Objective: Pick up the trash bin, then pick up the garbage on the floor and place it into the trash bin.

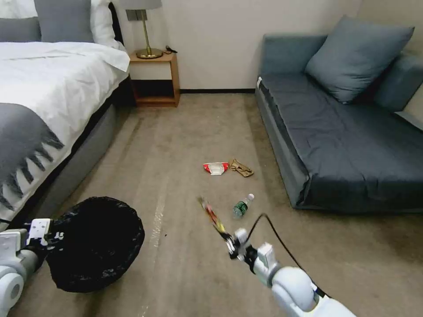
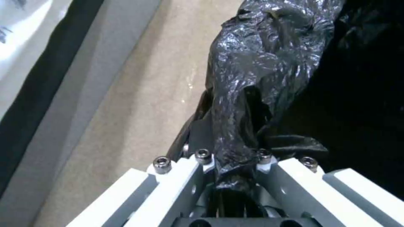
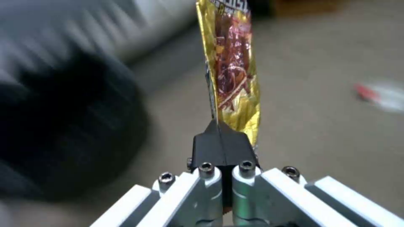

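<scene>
Left pincer [image 1: 53, 237]: low at the robot's left, next to the bed [image 1: 53, 88], clamped on the bagged rim of the trash bin [image 1: 94, 244]; in the left wrist view, crinkled black plastic is bunched between its closed fingers [image 2: 202, 132].
Trash bin: held tilted off the carpet, its dark mouth turned up toward the head camera, close by the bed's grey base.
Right pincer [image 1: 230, 240]: out in front over the carpet, to the right of the bin, pinched shut on the lower end of the snack wrapper [image 1: 211, 215].
Snack wrapper: yellow-gold with red print, sticking out past the black fingertips [image 3: 221, 146], clear of the floor.
Bottle [image 1: 243, 205]: clear, green label, white cap, lying on the carpet just beyond the right pincer.
Red-and-white packet [image 1: 216, 167]: on the carpet farther out, between bed and sofa [image 1: 343, 132].
Tan paper [image 1: 241, 167]: crumpled, just beside the packet on the sofa side.
</scene>
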You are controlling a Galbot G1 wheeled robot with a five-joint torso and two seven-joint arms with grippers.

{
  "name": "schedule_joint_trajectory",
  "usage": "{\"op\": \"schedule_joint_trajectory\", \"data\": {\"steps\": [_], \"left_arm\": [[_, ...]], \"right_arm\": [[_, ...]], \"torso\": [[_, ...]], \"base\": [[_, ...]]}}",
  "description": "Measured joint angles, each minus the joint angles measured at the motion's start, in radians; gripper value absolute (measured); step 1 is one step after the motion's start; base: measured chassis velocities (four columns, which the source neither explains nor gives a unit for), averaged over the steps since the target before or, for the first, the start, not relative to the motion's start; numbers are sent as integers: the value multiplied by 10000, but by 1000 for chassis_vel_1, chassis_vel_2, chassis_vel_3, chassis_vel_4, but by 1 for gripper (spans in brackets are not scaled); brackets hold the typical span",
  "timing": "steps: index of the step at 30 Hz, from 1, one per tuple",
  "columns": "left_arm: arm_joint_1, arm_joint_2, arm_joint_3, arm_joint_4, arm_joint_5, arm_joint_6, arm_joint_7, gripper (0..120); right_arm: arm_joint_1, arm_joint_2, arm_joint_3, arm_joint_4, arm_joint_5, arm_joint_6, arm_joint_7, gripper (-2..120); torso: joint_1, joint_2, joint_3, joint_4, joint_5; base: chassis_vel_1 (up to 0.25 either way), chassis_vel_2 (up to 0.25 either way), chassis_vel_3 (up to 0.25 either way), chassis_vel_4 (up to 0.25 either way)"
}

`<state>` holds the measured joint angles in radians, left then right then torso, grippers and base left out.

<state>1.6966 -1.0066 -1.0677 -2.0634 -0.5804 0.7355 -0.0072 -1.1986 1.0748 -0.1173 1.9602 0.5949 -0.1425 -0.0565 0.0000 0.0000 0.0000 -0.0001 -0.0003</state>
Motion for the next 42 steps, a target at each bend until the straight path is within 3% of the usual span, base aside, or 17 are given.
{"op": "schedule_joint_trajectory", "data": {"steps": [5,15,21,29,36,42], "left_arm": [[274,-4,-94,-191,-21,1,49,3],[491,-188,-238,-611,-145,0,60,3],[581,-287,-281,-712,-184,0,69,3],[603,-325,-308,-797,-227,0,76,3],[566,-318,-275,-805,-239,0,83,3],[574,-290,-322,-805,-264,0,85,3]], "right_arm": [[1102,594,-1453,351,1449,612,47,0],[3706,1653,-4295,-1205,1520,903,-20,0],[4413,2262,-4796,-2053,1428,951,50,0],[4345,2728,-4822,-2430,1115,903,264,1],[4096,2669,-4840,-2440,896,842,324,28],[3918,2663,-4664,-2445,626,821,423,45]], "torso": [[0,0,0,3,1],[0,-1,1,3,0],[0,0,1,2,0],[0,0,0,2,1],[0,0,1,0,2],[0,-1,0,2,2]], "base": [[0,0,0,0],[0,0,0,0],[0,0,0,0],[0,0,0,0],[0,0,0,0],[0,0,0,0]]}}
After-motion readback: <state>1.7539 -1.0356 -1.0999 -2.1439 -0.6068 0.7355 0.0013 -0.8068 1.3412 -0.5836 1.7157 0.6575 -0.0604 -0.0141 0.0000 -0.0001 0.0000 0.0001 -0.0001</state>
